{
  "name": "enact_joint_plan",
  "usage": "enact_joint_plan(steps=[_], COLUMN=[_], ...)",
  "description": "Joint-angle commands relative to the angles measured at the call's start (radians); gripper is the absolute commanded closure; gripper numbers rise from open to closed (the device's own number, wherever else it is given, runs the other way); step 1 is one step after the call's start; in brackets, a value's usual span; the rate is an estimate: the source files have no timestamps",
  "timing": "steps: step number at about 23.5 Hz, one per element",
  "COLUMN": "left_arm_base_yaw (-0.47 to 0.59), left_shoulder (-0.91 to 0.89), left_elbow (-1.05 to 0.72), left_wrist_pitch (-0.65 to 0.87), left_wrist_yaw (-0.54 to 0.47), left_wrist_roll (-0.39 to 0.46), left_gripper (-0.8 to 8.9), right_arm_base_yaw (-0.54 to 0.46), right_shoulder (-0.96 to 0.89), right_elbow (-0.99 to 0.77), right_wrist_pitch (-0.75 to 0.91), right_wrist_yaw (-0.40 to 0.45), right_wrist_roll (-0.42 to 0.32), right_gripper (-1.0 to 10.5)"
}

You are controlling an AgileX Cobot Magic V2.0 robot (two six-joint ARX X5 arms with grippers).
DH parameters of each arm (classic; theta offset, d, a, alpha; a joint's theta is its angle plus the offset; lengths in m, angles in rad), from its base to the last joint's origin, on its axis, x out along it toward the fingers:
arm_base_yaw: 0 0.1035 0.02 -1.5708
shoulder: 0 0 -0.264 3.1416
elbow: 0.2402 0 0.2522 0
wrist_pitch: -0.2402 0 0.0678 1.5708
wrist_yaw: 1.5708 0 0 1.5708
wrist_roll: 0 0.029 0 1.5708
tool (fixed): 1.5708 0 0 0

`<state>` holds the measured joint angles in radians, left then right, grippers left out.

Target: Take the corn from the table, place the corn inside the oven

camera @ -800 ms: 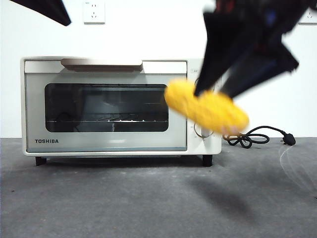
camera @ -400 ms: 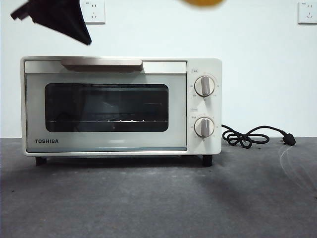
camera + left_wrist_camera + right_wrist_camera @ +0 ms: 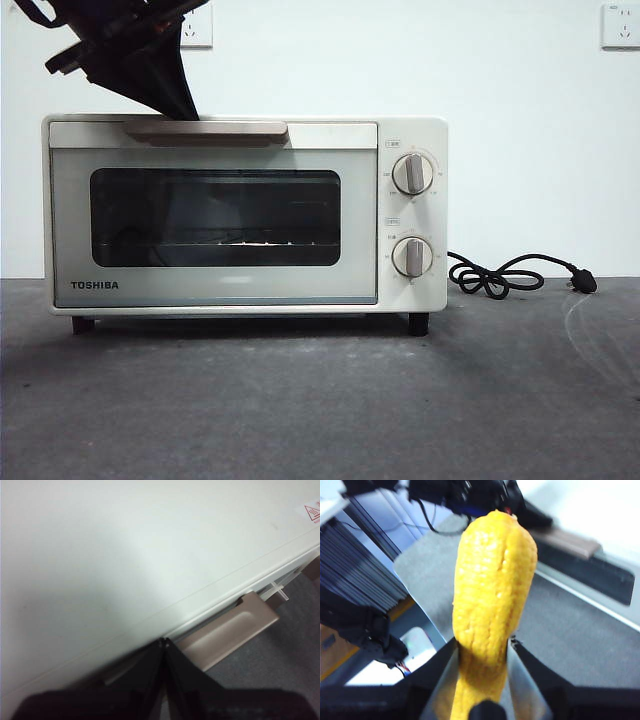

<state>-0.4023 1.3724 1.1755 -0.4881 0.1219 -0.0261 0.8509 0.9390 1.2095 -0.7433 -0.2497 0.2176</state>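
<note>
Left tool (image 3: 185, 108) hung at the top left of the front view, dark and pointed, with its tip right by the beige handle (image 3: 206, 128), a little left of its middle, on the oven (image 3: 245, 215). Its two black jaws were pressed together with nothing between them, as the left wrist view showed. That same view showed the oven's cream top close below the tool (image 3: 162, 645), and the handle (image 3: 227, 632) just past its tip.

Right tool (image 3: 482, 650) was closed tight on the corn (image 3: 492, 595). The corn was yellow and bumpy, and it stuck out long past the jaws, which squeezed it near one end. It was up in the air, not on the tabletop (image 3: 560, 625). In the right wrist view the grey tabletop and the edge of the oven (image 3: 600, 577) lay beyond it. The front view did not show the corn or the right tool at all.

The oven stood on the tabletop (image 3: 320, 400) with its door shut. Its glass window (image 3: 215, 217) was dark. Two round knobs (image 3: 413, 173) sat on its right side, one above the other. A black cord (image 3: 515, 275) lay curled on the tabletop to the right of the oven.
</note>
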Motion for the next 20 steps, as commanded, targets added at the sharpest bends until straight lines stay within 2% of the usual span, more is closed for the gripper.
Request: enact_joint_plan(steps=[1,8,20], left_arm_base_yaw=[0.001,-0.003,-0.019], left_shoulder=[0.032,0.032,0.032], left_elbow=[-0.016,-0.016,-0.016], left_wrist_pitch=[-0.045,-0.179,-0.428], left_wrist_yaw=[-0.018,-0.017,-0.013], left_wrist_roll=[0.011,0.012,0.032], left_gripper=[8.19,8.19,8.18], right_arm_base_yaw=[0.002,0.002,0.002], right_shoulder=[-0.001,-0.001,0.000], right_elbow=[0.023,0.056,0.056], right_wrist_pitch=[-0.012,-0.043,-0.043], right_wrist_yaw=[0.005,0.056,0.060], right_wrist_roll=[-0.014,-0.037,-0.047], right_gripper=[9.6,9.6,9.6])
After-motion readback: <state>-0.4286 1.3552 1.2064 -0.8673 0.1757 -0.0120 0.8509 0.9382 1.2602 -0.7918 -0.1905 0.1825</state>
